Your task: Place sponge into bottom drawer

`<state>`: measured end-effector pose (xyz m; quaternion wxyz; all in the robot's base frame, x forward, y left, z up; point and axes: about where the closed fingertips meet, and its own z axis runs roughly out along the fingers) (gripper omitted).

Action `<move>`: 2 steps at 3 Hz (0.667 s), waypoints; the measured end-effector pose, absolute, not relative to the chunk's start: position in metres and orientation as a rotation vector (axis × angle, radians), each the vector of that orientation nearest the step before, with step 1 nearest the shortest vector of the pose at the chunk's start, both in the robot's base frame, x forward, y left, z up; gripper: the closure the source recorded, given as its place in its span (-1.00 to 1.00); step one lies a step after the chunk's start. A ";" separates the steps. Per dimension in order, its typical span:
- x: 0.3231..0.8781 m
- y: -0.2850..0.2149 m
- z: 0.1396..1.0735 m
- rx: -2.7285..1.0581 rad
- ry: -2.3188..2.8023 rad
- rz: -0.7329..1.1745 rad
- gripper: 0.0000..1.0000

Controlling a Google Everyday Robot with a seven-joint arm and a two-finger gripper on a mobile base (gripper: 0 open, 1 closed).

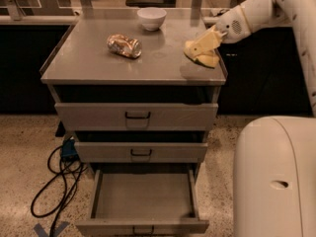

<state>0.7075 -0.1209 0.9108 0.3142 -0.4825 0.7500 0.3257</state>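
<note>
- At the right edge of the cabinet top (94, 65), in the camera view, the gripper (207, 42) reaches in from the right on its white arm (247, 16). Its jaws are closed on the sponge (203, 57).
- The sponge is tilted and seems to hang just above the surface, because a shadow lies under it. I judge that the pick-up is done.
- Left of the sponge lies a dented can (124, 45), and a white bowl (151, 18) stands near the far edge. Both are well apart from the sponge.
- Below, the bottom drawer (143, 199) is pulled out toward the near side, and I see nothing in it. The top drawer (98, 117) and the middle drawer (103, 153) are shut.
- Dark cables (54, 181) lie on the floor at the left of the cabinet.
- What is left, in my judgement, is to carry the sponge off the top, lower it in front of the cabinet over the open tray, and release it there.
</note>
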 end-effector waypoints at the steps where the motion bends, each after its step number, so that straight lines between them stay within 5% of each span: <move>1: 0.671 -0.151 0.960 -1.222 1.943 0.933 1.00; 2: 0.652 -0.188 0.997 -1.115 1.936 0.910 1.00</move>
